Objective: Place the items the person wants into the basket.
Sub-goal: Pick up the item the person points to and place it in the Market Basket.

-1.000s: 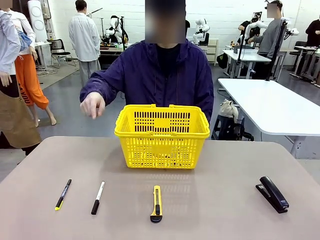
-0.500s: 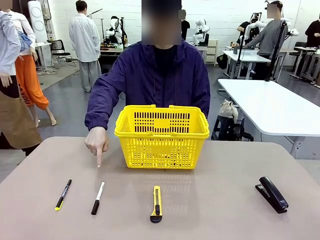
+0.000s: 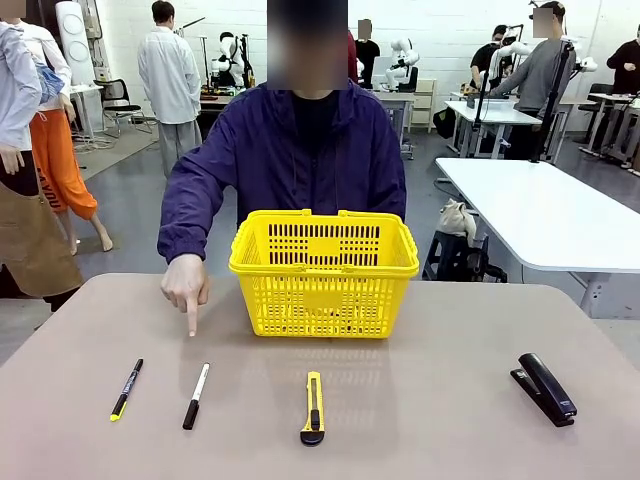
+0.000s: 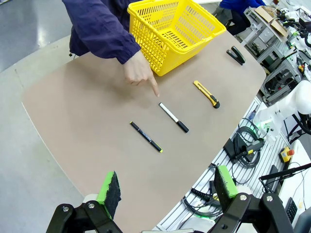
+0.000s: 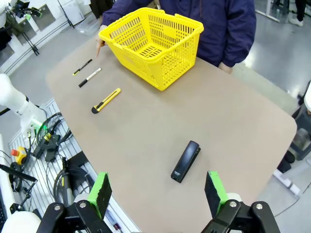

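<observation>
The person's hand (image 3: 187, 287), raised a second ago, has been lowered beside the basket (image 3: 322, 300), forefinger aimed down at the table just beyond the white marker (image 3: 196, 395), which is thereby judged wanted next. The marker lies untouched, near the basket's left front. The left gripper (image 4: 167, 187) and right gripper (image 5: 157, 190) are held high, jaws spread wide, empty.
</observation>
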Motion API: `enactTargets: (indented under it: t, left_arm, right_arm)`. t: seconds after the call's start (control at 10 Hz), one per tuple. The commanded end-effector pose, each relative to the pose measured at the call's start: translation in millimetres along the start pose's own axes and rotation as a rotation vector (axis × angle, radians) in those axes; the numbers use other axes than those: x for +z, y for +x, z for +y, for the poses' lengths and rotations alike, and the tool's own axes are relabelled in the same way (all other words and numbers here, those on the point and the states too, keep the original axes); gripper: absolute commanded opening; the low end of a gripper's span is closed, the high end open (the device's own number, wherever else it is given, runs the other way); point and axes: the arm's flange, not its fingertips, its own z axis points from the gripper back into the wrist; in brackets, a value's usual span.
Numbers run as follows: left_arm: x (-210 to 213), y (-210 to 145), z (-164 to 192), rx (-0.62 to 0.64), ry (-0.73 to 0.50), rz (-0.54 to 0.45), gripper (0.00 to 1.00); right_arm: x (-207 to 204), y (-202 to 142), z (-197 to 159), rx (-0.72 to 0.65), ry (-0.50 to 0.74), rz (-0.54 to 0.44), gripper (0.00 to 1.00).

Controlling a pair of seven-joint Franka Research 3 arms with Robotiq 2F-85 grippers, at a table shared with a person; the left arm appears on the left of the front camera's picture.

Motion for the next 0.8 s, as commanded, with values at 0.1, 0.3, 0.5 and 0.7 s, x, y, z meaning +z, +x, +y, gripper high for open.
enactTargets:
  t: [0.1, 0.3, 0.5, 0.7]
  left_arm:
    - [-22, 56, -48, -0.156, 0.085, 0.167, 1.00]
    - [-80, 92, -94, -0.267, 0.158, 0.407, 1.00]
    - [-154, 106, -123, -0.267, 0.216, 0.593, 1.00]
    - [-220, 88, -146, -0.141, 0.372, 0.635, 1.00]
  right_arm:
    - [0, 0, -2, 0.011, 0.019, -0.025, 1.00]
    - [0, 0, -2, 0.011, 0.019, -0.025, 1.00]
    - [0, 0, -2, 0.011, 0.019, -0.025, 1.00]
    - [0, 0, -2, 0.011, 0.019, -0.025, 1.00]
